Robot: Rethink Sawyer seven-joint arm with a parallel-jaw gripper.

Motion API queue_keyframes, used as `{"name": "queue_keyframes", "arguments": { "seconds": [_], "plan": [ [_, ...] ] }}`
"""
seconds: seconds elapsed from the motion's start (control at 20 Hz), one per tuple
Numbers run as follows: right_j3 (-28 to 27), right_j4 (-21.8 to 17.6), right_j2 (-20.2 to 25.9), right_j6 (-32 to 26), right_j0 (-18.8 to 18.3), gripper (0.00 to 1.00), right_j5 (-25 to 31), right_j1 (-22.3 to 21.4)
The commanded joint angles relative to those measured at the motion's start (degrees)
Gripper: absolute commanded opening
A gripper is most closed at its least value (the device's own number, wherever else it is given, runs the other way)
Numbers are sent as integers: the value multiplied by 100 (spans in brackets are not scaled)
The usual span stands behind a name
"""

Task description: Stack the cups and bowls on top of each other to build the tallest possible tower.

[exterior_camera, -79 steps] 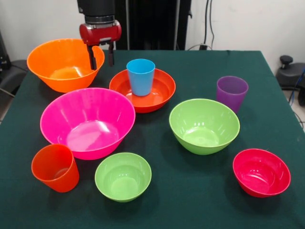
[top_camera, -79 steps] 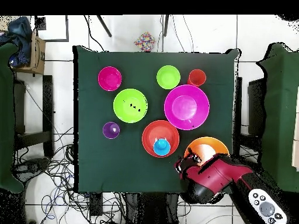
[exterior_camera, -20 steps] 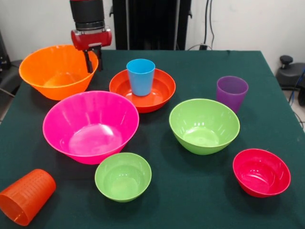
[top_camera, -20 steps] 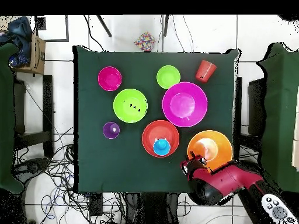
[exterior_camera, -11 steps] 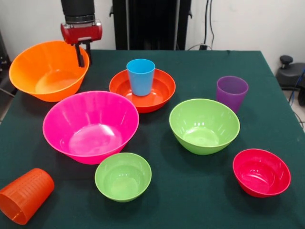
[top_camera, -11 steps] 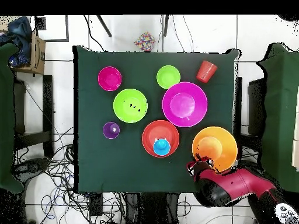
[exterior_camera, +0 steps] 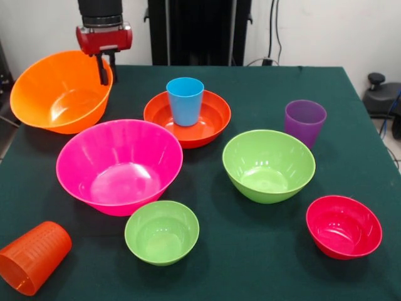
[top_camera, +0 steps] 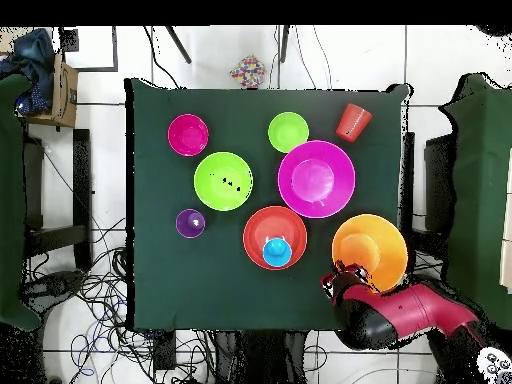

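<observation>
My gripper (exterior_camera: 105, 69) (top_camera: 338, 277) is shut on the right rim of the large orange bowl (exterior_camera: 56, 100) (top_camera: 375, 245), which is tilted at the table's edge. The blue cup (exterior_camera: 185, 100) stands upright in the shallow red-orange bowl (exterior_camera: 210, 122). The large pink bowl (exterior_camera: 119, 166) sits beside them. The orange cup (exterior_camera: 32, 257) (top_camera: 353, 121) lies on its side at the table's corner. The purple cup (exterior_camera: 304, 122), medium green bowl (exterior_camera: 268, 164), small green bowl (exterior_camera: 161, 232) and crimson bowl (exterior_camera: 343, 226) stand apart. No red cup shows.
The dark green table (exterior_camera: 263, 263) ends close to the orange bowl and the fallen cup. Cables cover the floor (top_camera: 90, 290) beside the table. A cardboard box (top_camera: 62, 85) stands off one corner.
The gripper moved sideways with the orange bowl, which now tilts at the table's edge. The pink bowl shifted a little. The orange cup toppled and rolled to the corner.
</observation>
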Motion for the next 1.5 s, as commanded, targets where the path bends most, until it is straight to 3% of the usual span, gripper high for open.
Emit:
{"name": "queue_keyframes", "arguments": {
  "seconds": [0.05, 0.6, 1.2, 1.5],
  "plan": [
    [308, 263, 499, -1804, 45, 0, 763, -38],
    [588, 776, 888, -1899, -134, 0, 1009, -423],
    [640, 706, 1064, -1812, -268, 0, 1140, -413],
    [700, 966, 1281, -1871, -338, 0, 1331, -518]
  ]
}}
